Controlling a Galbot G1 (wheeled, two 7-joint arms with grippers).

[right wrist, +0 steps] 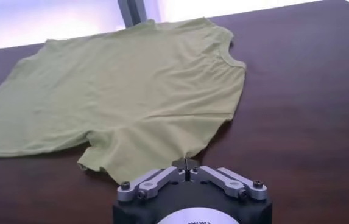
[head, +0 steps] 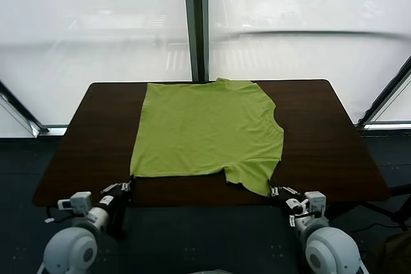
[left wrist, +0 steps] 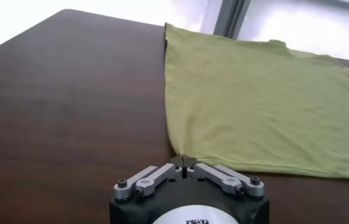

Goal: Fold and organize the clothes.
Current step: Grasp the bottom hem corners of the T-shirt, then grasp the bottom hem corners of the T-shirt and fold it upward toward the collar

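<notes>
A lime-green T-shirt (head: 205,129) lies flat on the dark brown table (head: 321,139), its neck toward the right and one sleeve pointing at the near edge. My left gripper (head: 128,184) is at the shirt's near-left hem corner, shut with that corner pinched between its tips; in the left wrist view the gripper (left wrist: 184,161) meets the shirt (left wrist: 259,103) at that corner. My right gripper (head: 275,190) is at the tip of the near sleeve, shut on its edge; the right wrist view shows the gripper (right wrist: 186,163) with the shirt (right wrist: 119,97) cloth running into its tips.
Bare tabletop lies on both sides of the shirt. A dark window pillar (head: 196,24) stands behind the table's far edge. Both arms reach in from below the near edge.
</notes>
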